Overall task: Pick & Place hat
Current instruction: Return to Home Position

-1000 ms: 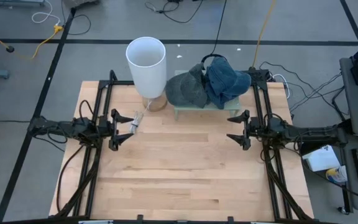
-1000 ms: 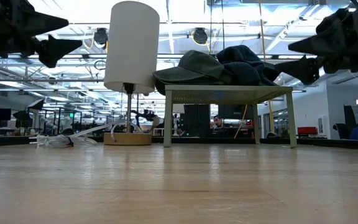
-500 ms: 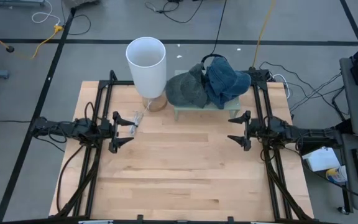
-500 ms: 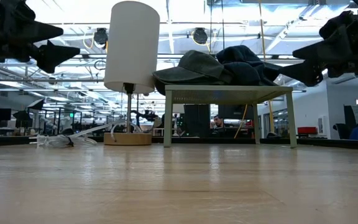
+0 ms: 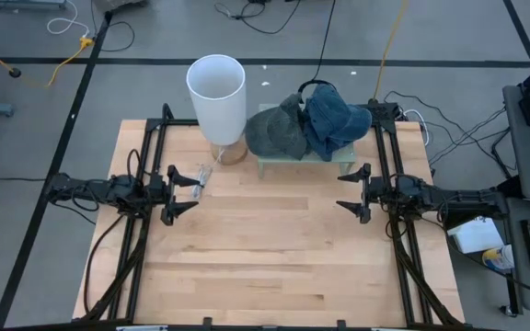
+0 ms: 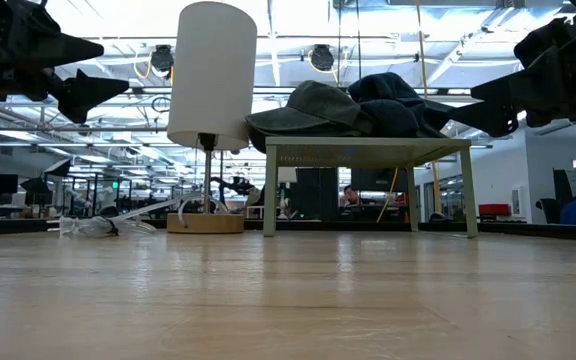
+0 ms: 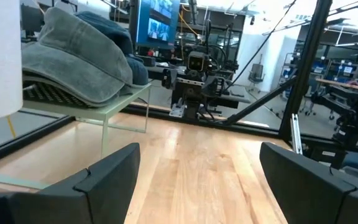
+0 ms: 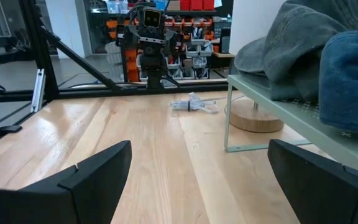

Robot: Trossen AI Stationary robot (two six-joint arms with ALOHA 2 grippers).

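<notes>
Two hats lie on a small pale green table (image 5: pixel 300 158) at the far side: a grey cap (image 5: pixel 272 133) (image 6: pixel 313 108) and a blue denim hat (image 5: pixel 336 118) (image 6: pixel 393 92) that overlaps it on the right. The grey cap (image 7: pixel 73 59) rests on its brim and crown on the tabletop. My left gripper (image 5: pixel 175 193) (image 7: pixel 197 158) hovers open above the table's left side, pointing right. My right gripper (image 5: pixel 350 191) (image 8: pixel 199 152) hovers open on the right side, just in front of the small table, pointing left. Neither touches anything.
A lamp with a tall white shade (image 5: pixel 216 87) stands on a round wooden base (image 5: pixel 233 153) left of the small table. A clear plastic piece with a cord (image 5: pixel 201 176) lies by the left gripper. The wooden table (image 5: pixel 265 248) is bare between the arms and toward its near edge.
Both grippers have sunk a little toward the table and stayed open. The hats, small table and lamp have not moved.
</notes>
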